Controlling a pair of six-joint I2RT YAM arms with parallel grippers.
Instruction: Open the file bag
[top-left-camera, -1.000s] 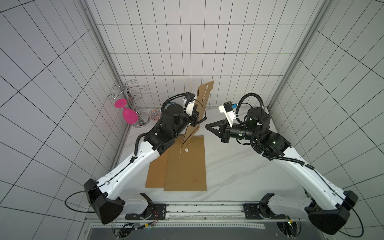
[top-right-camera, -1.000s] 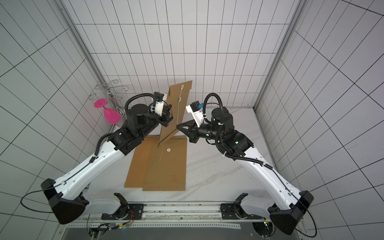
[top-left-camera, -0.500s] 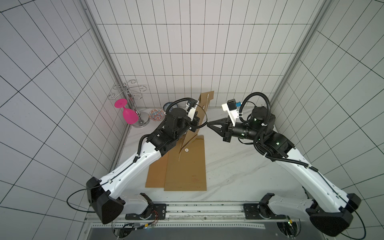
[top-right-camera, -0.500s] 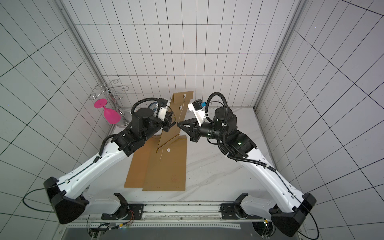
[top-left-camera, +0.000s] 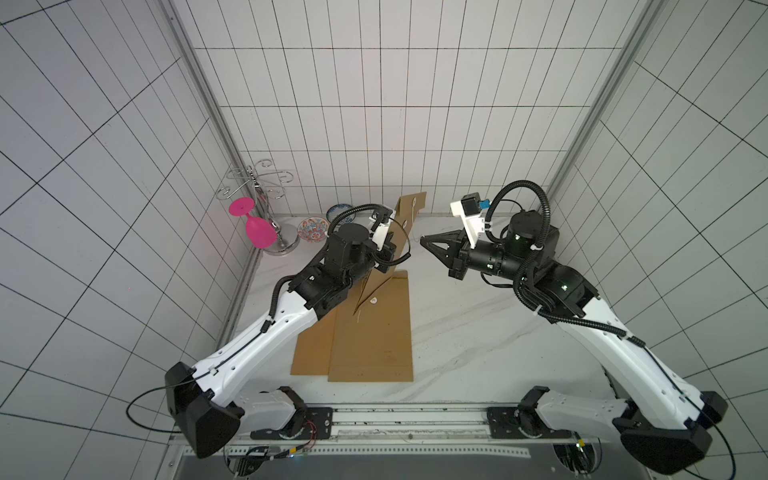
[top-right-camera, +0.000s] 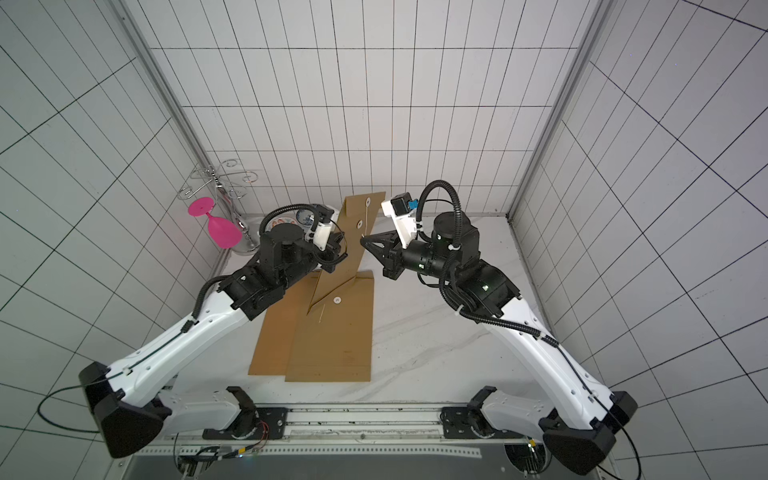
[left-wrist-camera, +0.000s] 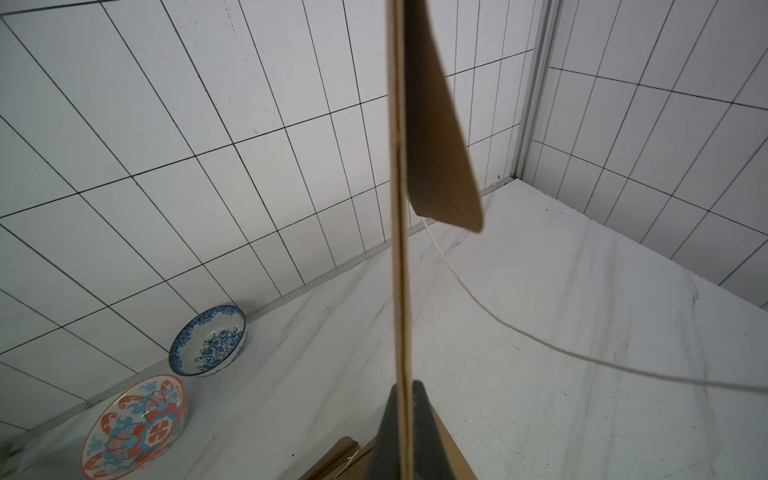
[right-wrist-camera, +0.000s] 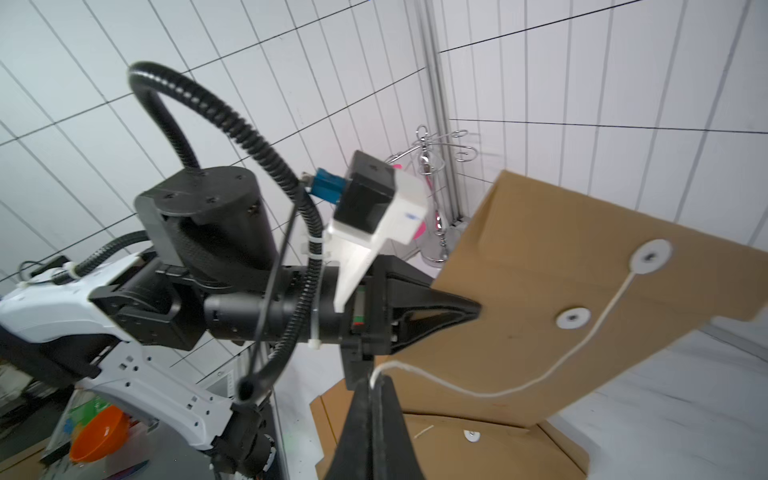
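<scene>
A brown paper file bag (top-left-camera: 405, 216) (top-right-camera: 357, 249) stands tilted above the table, and my left gripper (top-left-camera: 388, 257) (top-right-camera: 338, 253) is shut on its edge. In the left wrist view the bag (left-wrist-camera: 400, 208) shows edge-on between the shut jaws of that gripper (left-wrist-camera: 406, 384), with its flap (left-wrist-camera: 440, 145) hanging away. A white string (right-wrist-camera: 478, 390) (left-wrist-camera: 498, 324) runs from the flap's round button to my right gripper (right-wrist-camera: 376, 378) (top-left-camera: 423, 240) (top-right-camera: 362, 240), which is shut on the string's end just right of the bag (right-wrist-camera: 519, 291).
Two more brown file bags (top-left-camera: 374, 332) (top-left-camera: 311, 353) lie flat on the marble table under the held one. At the back left are a pink goblet (top-left-camera: 255, 230), a metal rack (top-left-camera: 266, 195), a blue bowl (left-wrist-camera: 208, 340) and an orange patterned bowl (left-wrist-camera: 133, 428).
The left gripper has brought the file bag lower, so its top sits lower against the back wall. The right gripper has drifted slightly right, still shut.
</scene>
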